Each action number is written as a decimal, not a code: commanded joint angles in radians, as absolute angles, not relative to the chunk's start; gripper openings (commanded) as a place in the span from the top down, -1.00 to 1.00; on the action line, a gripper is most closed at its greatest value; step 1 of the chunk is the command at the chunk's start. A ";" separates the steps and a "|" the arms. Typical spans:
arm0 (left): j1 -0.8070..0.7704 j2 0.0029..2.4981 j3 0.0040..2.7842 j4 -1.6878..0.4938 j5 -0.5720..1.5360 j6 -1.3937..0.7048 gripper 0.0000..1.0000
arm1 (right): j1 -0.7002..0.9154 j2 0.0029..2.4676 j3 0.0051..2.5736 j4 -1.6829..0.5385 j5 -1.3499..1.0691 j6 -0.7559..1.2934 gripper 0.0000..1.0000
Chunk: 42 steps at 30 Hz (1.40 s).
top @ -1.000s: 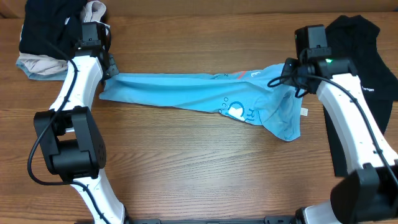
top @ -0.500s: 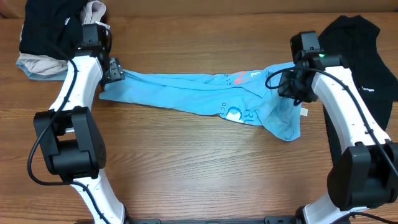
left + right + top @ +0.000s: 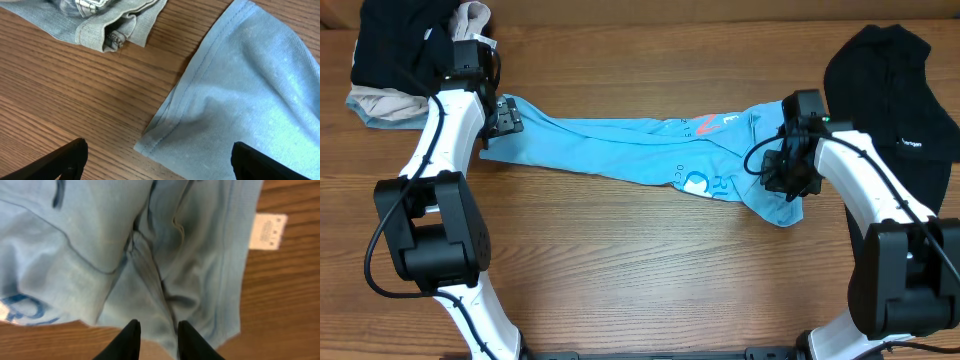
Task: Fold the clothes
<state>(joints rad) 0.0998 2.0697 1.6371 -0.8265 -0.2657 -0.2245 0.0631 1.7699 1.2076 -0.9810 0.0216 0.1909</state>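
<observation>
The clothes, a light blue T-shirt (image 3: 620,150) with white and red lettering, lie stretched in a long bunched strip across the table. My left gripper (image 3: 503,117) hangs at its left end. In the left wrist view that gripper (image 3: 160,162) is open wide, and the shirt's hemmed corner (image 3: 155,142) lies flat on the wood between and below the fingers. My right gripper (image 3: 788,185) is over the crumpled right end. Seen from the right wrist, the right gripper (image 3: 159,337) has its jaws a narrow gap apart, with a ridge of the shirt (image 3: 100,245) running down between them.
A large black garment (image 3: 890,90) lies at the right edge, behind my right arm. A bundle of black and beige garments (image 3: 400,60) sits at the back left, and its grey hem (image 3: 100,20) is just beyond the left gripper. A white tag (image 3: 267,230) sticks out of the shirt's right edge.
My left gripper has opened and let go of the shirt's left corner. The right gripper has released the shirt's right end, moved toward the front edge over the crumpled part, and opened a little.
</observation>
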 commanded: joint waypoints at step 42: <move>0.104 2.077 1.655 -0.832 -0.262 -0.201 -0.90 | 0.010 1.766 1.295 -0.677 0.164 0.051 0.92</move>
<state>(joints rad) 0.0998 2.0697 1.6371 -0.8307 -0.2653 -0.2245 0.0414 1.7439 1.2816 -0.6956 0.1226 0.0719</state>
